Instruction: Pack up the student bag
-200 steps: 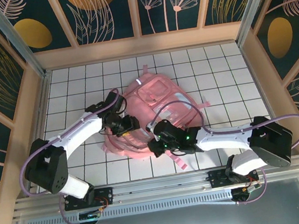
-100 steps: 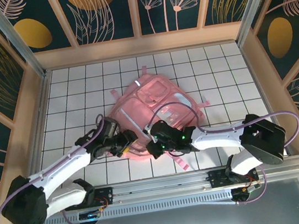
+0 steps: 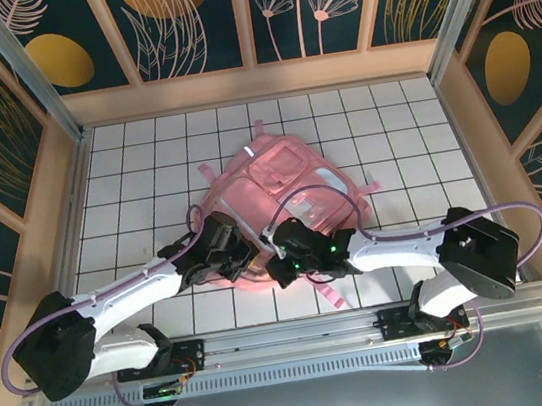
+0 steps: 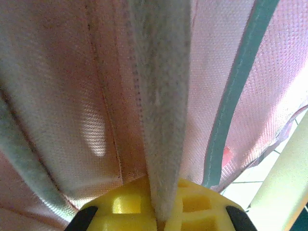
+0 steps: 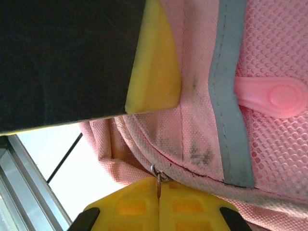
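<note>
The student bag [image 3: 287, 172], a soft pink backpack, lies flat mid-table. My left gripper [image 3: 241, 258] is at its near-left edge and shut on a thick pale fold of the bag's fabric [image 4: 163, 96], which runs down between the yellow pads [image 4: 130, 204]. My right gripper [image 3: 277, 261] sits just beside it, shut on the small metal zipper pull [image 5: 157, 172] at the bag's seam. In the right wrist view a yellow pad of the left gripper [image 5: 154, 82] hangs close above. A grey reflective strip [image 5: 233, 120] and a pink rubber tab [image 5: 274, 96] lie to the right.
The white tiled table [image 3: 124, 163] is boxed in by wooden walls [image 3: 47, 224] on three sides. A metal rail [image 3: 290, 337] runs along the near edge. Loose pink straps trail from the bag at the near side [image 3: 330, 296] and at the right [image 3: 370, 189].
The left arm swung from the bag's left side down to its near-left edge, and its jaws closed on the fabric fold. The bag shifted slightly. The right gripper stayed shut on the pull.
</note>
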